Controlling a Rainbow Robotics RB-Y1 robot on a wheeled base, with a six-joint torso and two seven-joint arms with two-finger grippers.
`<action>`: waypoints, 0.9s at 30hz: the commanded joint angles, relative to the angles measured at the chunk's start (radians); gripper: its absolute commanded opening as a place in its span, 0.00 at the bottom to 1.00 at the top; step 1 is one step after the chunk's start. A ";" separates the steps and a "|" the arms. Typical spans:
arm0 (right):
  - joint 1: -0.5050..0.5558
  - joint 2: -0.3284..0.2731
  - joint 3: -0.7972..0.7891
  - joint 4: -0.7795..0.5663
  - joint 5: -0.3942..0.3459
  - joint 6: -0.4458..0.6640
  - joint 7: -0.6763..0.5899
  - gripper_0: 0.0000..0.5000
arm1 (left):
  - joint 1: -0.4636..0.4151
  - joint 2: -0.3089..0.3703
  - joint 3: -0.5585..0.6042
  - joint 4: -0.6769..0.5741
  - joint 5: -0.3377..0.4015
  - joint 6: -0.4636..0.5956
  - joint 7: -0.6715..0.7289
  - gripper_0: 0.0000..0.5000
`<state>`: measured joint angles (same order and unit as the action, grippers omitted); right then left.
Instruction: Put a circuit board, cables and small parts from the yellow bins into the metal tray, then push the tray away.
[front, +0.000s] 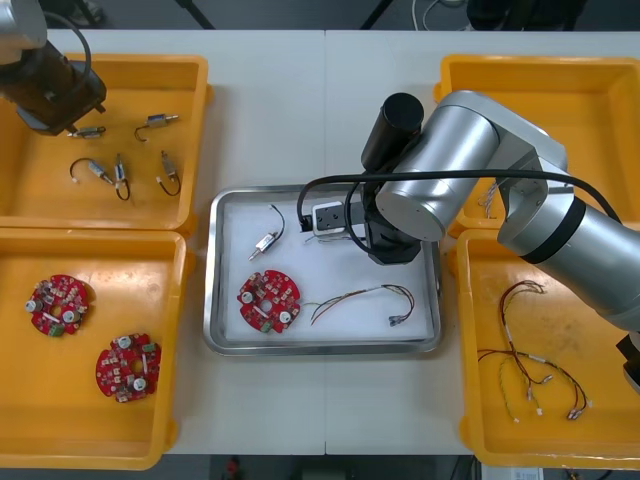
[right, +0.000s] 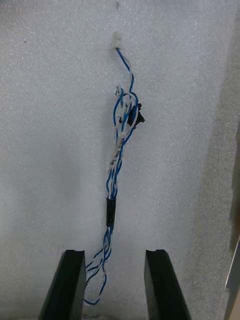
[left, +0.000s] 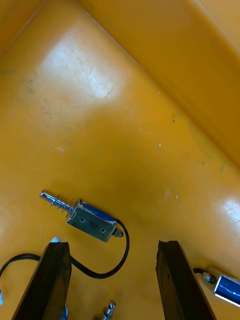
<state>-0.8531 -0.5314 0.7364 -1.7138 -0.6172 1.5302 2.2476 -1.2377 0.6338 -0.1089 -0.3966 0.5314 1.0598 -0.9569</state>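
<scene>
1. In the front view the right arm lies across the far right corner of the metal tray and hides what is under it; the arm itself runs off the right edge.
2. In the right wrist view the twisted blue and white cable goes behind the left finger at its lower end; the dark piece at its knot is too small to tell.
3. The left arm is cut by the front view's top left corner.
4. In the left wrist view one small metal part is cut by the edge; another shows just a tip; the black cable passes behind a finger.
5. The far right yellow bin is partly hidden by the right arm; the thin cables in it are too small to tell by colour.
</scene>
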 joint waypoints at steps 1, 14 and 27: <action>-0.012 0.018 -0.009 -0.018 0.001 -0.008 -0.025 1.00 | -0.059 -0.028 0.012 0.044 -0.016 -0.081 0.023 1.00; -0.012 0.036 -0.147 -0.115 -0.038 0.191 -0.037 1.00 | -0.020 -0.045 -0.028 0.076 -0.025 -0.178 0.021 1.00; -0.011 0.056 -0.448 -0.141 -0.039 0.390 -0.082 1.00 | 0.021 -0.046 -0.081 0.076 -0.036 -0.199 0.013 1.00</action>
<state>-0.8531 -0.4894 0.3609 -1.8116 -0.6651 1.9159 2.2005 -1.2346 0.5972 -0.1596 -0.3100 0.5116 0.8733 -0.9569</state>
